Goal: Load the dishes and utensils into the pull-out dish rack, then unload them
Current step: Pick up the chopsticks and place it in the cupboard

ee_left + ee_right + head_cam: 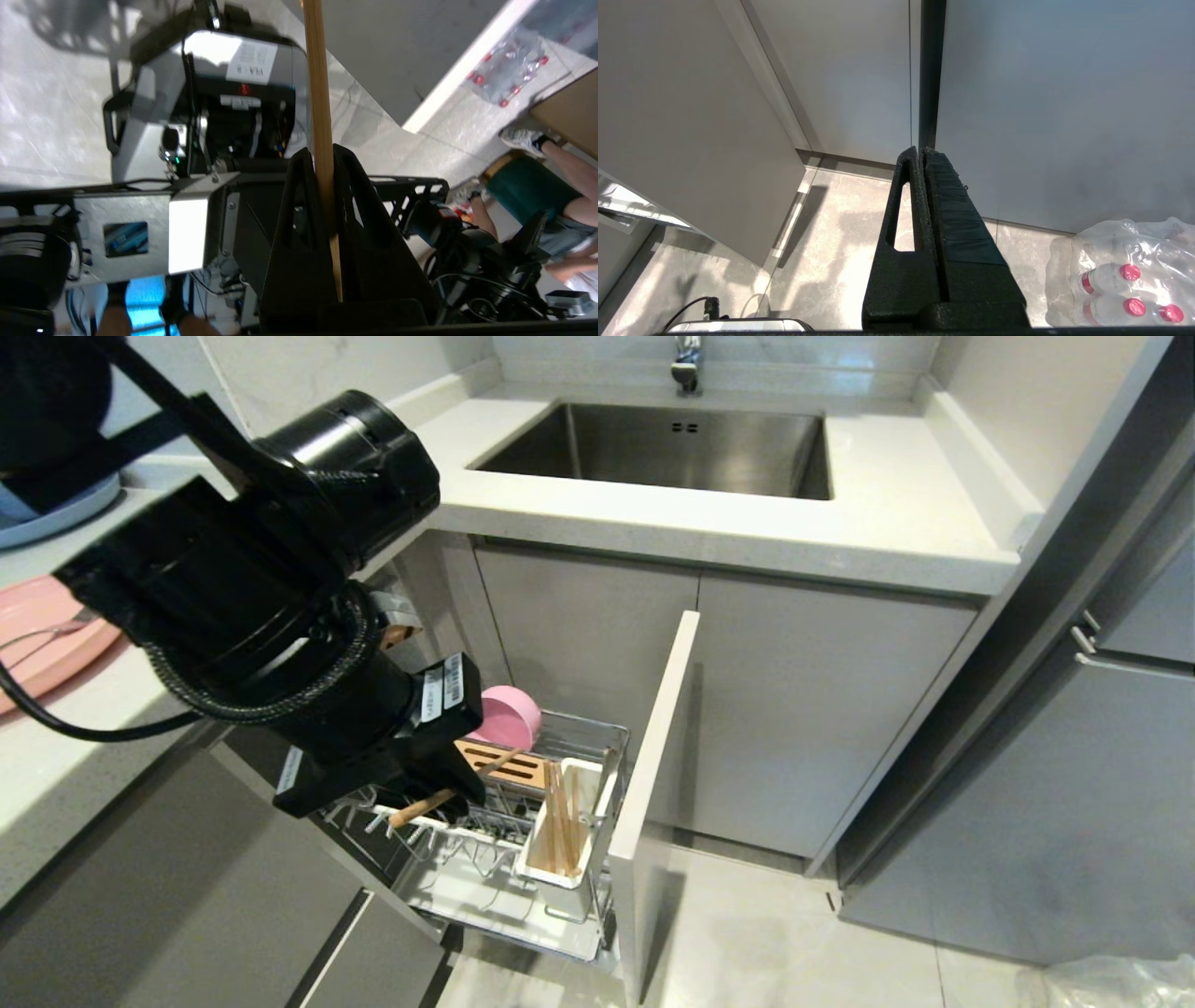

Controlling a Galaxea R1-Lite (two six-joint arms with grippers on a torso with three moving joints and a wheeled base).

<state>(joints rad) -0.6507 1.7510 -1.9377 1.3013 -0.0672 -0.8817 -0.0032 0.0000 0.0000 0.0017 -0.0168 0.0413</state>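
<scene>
Left gripper (439,798) low over the pull-out dish rack (509,905), jaws pinched tight on one chopstick (322,116). In the head view, that stick (448,793) lying slanted, nearly flat, long way running from the low near-left end up toward the wooden bar (513,767) at the back. In the left wrist view, same stick reaching straight out past the black fingers (294,210), thin end tucked back between them.

More chopsticks (560,831) standing up on end in the white holder (569,873) at the front right of the rack, tips up, leaning a little. Looks like three or four; hard to count for sure. Something thin and silver (607,782) also poking up at the back of the holder; cannot tell what.

One pink bowl (509,717) on its side at the back of the rack, open side toward the left arm. White tray (485,896) under the wires. Grey door front (653,784) standing at the right of the rack.

One pink plate (42,639) flat on the desk (56,765) at far left, with one fork (42,635) lying across it. One blue plate (56,513) behind it. One sink (663,448) farther back.

Right gripper (923,154) up in the air near the cabinets, jaws pressed together with nothing in them. One pack of bottles (1125,275) on the floor close by.
</scene>
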